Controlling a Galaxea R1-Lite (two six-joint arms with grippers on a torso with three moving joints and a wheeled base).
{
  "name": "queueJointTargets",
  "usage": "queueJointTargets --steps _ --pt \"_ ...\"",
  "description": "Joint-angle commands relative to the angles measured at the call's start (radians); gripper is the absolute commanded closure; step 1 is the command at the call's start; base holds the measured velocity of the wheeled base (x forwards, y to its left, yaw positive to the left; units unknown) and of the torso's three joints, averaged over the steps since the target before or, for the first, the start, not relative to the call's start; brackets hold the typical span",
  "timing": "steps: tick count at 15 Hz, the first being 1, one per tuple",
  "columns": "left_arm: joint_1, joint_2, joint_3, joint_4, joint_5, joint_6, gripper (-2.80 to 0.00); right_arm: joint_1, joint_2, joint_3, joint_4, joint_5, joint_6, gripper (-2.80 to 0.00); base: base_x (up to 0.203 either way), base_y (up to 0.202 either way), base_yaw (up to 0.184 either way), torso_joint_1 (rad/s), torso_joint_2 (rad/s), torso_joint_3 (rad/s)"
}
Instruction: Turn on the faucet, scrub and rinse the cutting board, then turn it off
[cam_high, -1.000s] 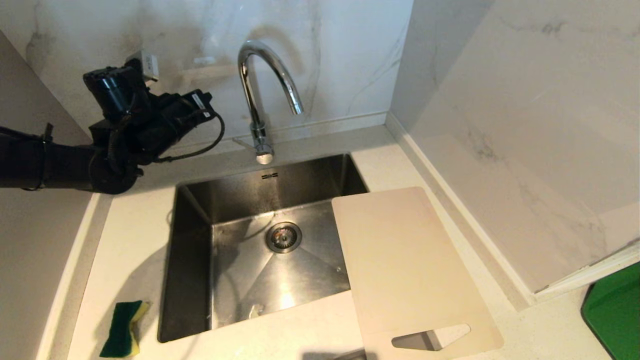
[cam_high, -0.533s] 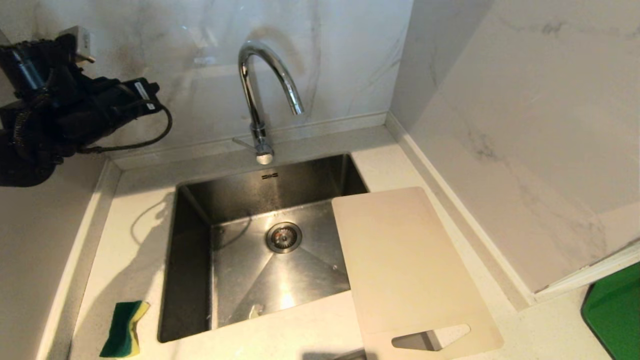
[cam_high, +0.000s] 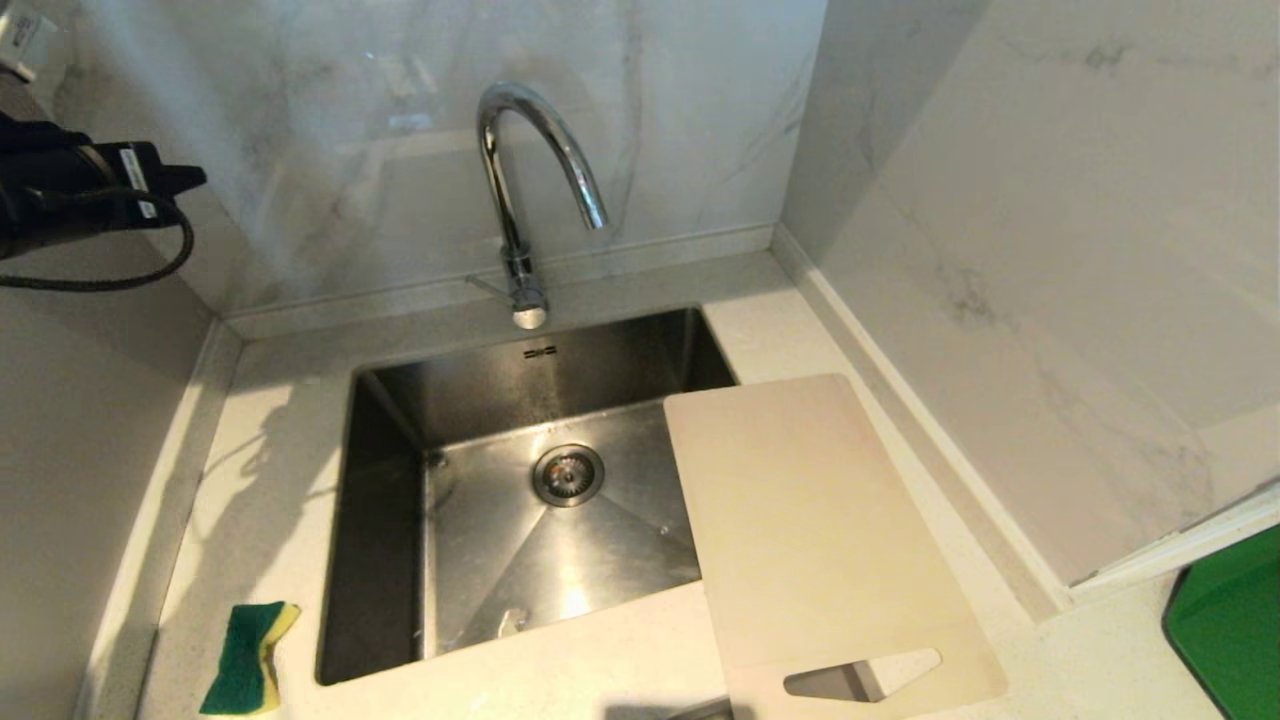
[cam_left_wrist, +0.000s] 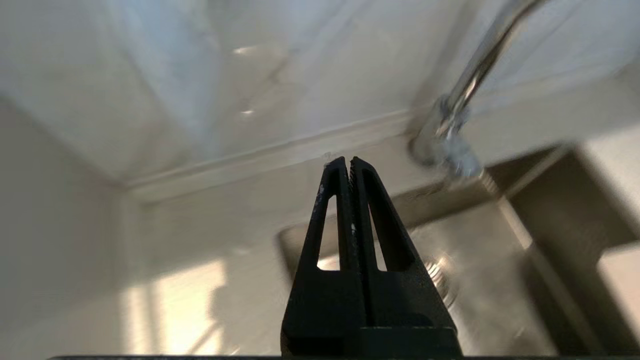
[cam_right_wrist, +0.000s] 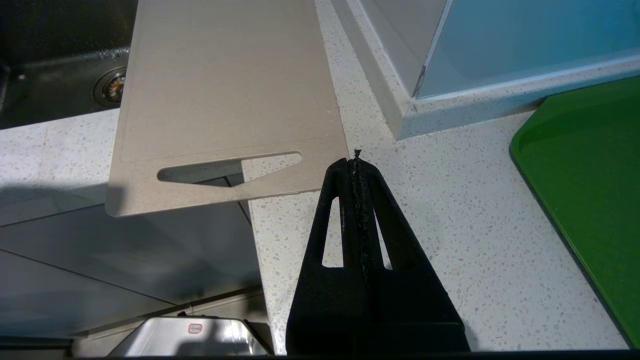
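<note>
A second ago the left arm reached in over the counter beside the faucet; half a second ago it had drawn toward the left edge of the head view; now only a small black part of it with a looping cable shows at the upper left, well apart from everything on the counter. Nothing else has shifted: the board, the sponge and the sink lie where they lay before.

The left gripper (cam_left_wrist: 349, 162) is clenched, its two black fingers pressed together with nothing between them, and it hangs in the air pointing toward the back corner of the counter. The right gripper (cam_right_wrist: 356, 160) is also clenched and empty, hovering over the speckled counter just beside the near right corner of the cutting board.

The faucet (cam_high: 520, 190) stands behind the sink, its chrome neck arching high and curving toward the right, with the thin lever sticking out to the left at its base. No water runs from it.

The cutting board (cam_high: 810, 520) is a cream-white rectangle with rounded corners, lying flat across the right side of the sink (cam_high: 385, 520), its far end over the basin and its near end, with the long handle slot, jutting past the counter's front edge. Its surface looks dry and plain.

A green and yellow sponge (cam_high: 245, 657) sits on the counter left of the sink, and a green flat thing (cam_high: 1232, 625) lies at the far right.
</note>
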Motion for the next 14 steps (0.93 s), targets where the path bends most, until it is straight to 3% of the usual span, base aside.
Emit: queueJointTargets --steps 1,6,14 --pt "0.011 -0.110 0.030 0.075 0.000 0.044 0.00 0.000 0.000 0.000 0.000 0.000 0.000 0.00 0.000 0.000 0.000 0.000 0.00 0.000" --pt "0.031 -0.258 0.149 0.211 -0.037 0.059 0.00 0.000 0.000 0.002 0.000 0.000 0.000 0.00 0.000 0.000 0.000 0.000 0.00 0.000" --pt "0.078 -0.438 0.364 0.247 -0.101 0.057 0.00 0.000 0.000 0.002 0.000 0.000 0.000 0.00 0.000 0.000 0.000 0.000 0.00 0.000"
